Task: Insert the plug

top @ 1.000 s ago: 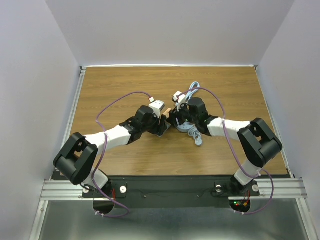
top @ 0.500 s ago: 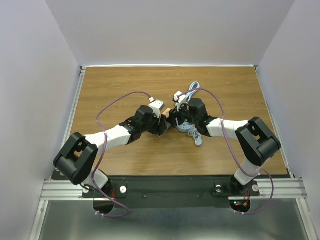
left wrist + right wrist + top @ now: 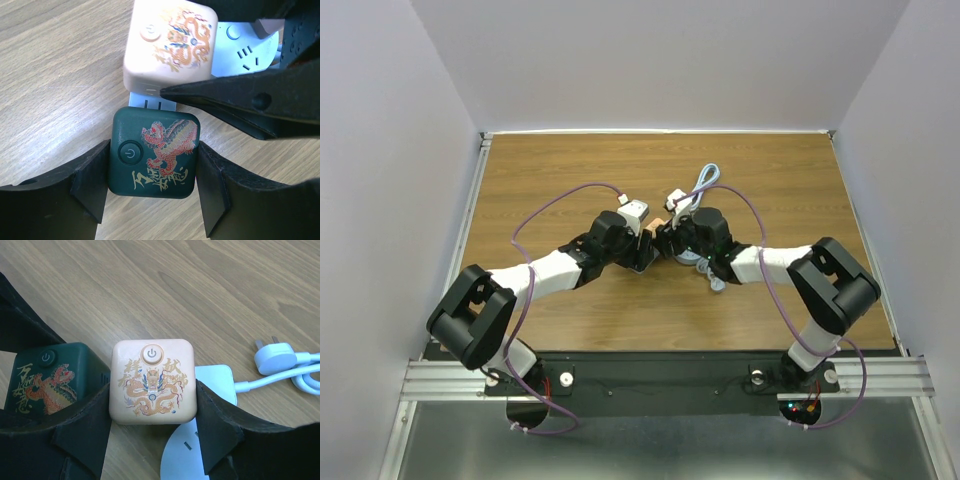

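Left gripper [image 3: 152, 176]: pinching dark green square plastic plug [image 3: 154, 150] between its fingers.
Right gripper [image 3: 152, 412]: clamping peach square plastic plug [image 3: 152, 377] alongside.

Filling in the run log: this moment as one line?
left gripper: shut on green cube | right gripper: shut on peach cube | white power strip: beneath peach cube

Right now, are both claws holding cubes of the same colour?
No, the left gripper clamps a dark green cube while the right gripper clamps a peach cube.
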